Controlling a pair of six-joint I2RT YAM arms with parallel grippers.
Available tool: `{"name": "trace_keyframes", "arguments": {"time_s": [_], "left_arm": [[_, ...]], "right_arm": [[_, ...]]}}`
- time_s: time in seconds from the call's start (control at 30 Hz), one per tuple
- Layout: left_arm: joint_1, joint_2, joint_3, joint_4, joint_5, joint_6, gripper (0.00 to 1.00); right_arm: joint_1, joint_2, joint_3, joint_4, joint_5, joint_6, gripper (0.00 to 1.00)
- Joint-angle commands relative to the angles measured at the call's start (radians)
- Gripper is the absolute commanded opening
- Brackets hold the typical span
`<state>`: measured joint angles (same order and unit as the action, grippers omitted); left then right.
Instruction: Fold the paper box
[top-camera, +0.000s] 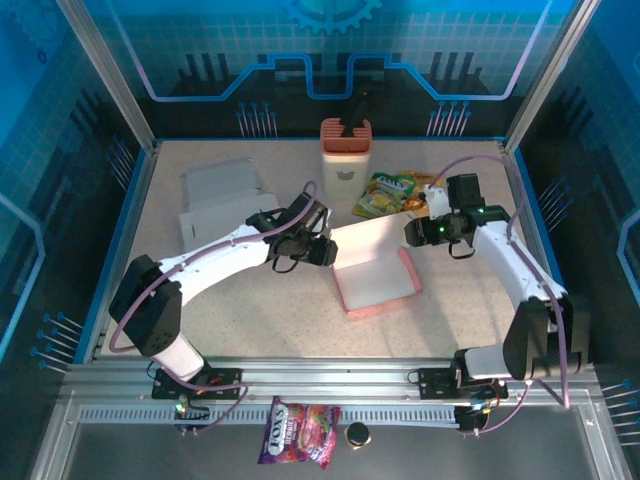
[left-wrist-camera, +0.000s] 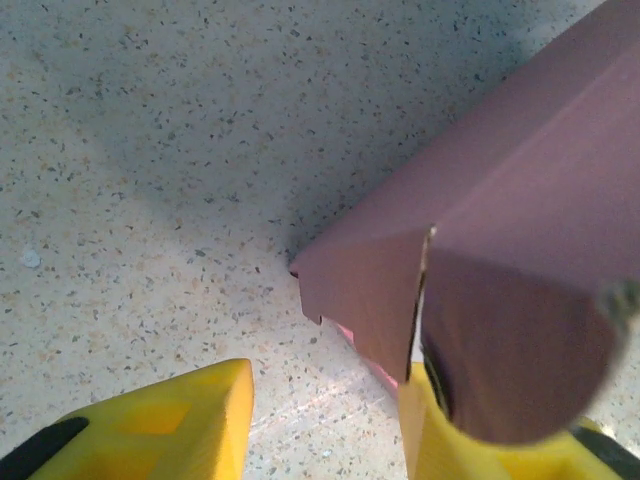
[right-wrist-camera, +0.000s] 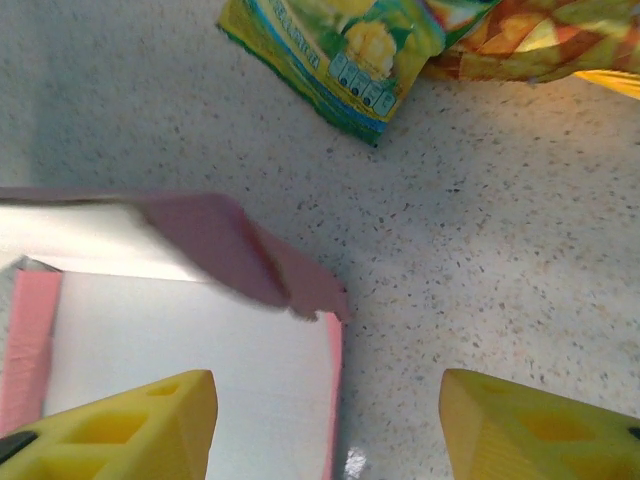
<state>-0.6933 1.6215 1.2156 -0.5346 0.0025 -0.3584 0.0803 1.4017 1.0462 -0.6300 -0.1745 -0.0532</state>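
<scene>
The paper box (top-camera: 375, 268) is pink outside and white inside, and lies open in the middle of the table with its back wall raised. My left gripper (top-camera: 322, 250) is at the box's left wall. In the left wrist view its jaws (left-wrist-camera: 330, 410) are open with bare table between them, and a pink flap (left-wrist-camera: 480, 300) hangs over the right finger (left-wrist-camera: 440, 440). My right gripper (top-camera: 416, 232) hovers at the box's back right corner. It is open (right-wrist-camera: 325, 395) and straddles the box's right edge (right-wrist-camera: 334, 400); a blurred pink flap (right-wrist-camera: 230, 250) lies ahead of it.
A pink-topped white holder (top-camera: 346, 150) stands at the back centre. A green and yellow snack bag (top-camera: 390, 192) (right-wrist-camera: 340, 50) lies just behind the right gripper. Flat white boxes (top-camera: 222, 195) sit at the back left. A candy packet (top-camera: 298, 432) lies on the front rail.
</scene>
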Motion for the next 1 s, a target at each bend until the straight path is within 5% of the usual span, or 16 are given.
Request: {"name": "trace_keyframes", "arguments": {"time_s": [0.0,0.33,0.77,0.97], "left_arm": [[-0.004,0.023,0.046,0.001,-0.035,0.016,0.40],[-0.003,0.067,0.095,-0.019,-0.040,0.019,0.23],[0.007,0.108,0.164,-0.058,-0.133,0.033,0.05],[0.081,0.112,0.184,-0.061,-0.113,0.038,0.01]], "right_arm": [[-0.029,0.040,0.034,0.045,-0.045,-0.115,0.61],[-0.018,0.110,0.060,0.071,-0.196,-0.157,0.44],[0.029,0.114,0.082,0.077,-0.093,-0.111,0.01],[0.106,0.078,0.061,0.173,-0.019,0.008,0.00]]}}
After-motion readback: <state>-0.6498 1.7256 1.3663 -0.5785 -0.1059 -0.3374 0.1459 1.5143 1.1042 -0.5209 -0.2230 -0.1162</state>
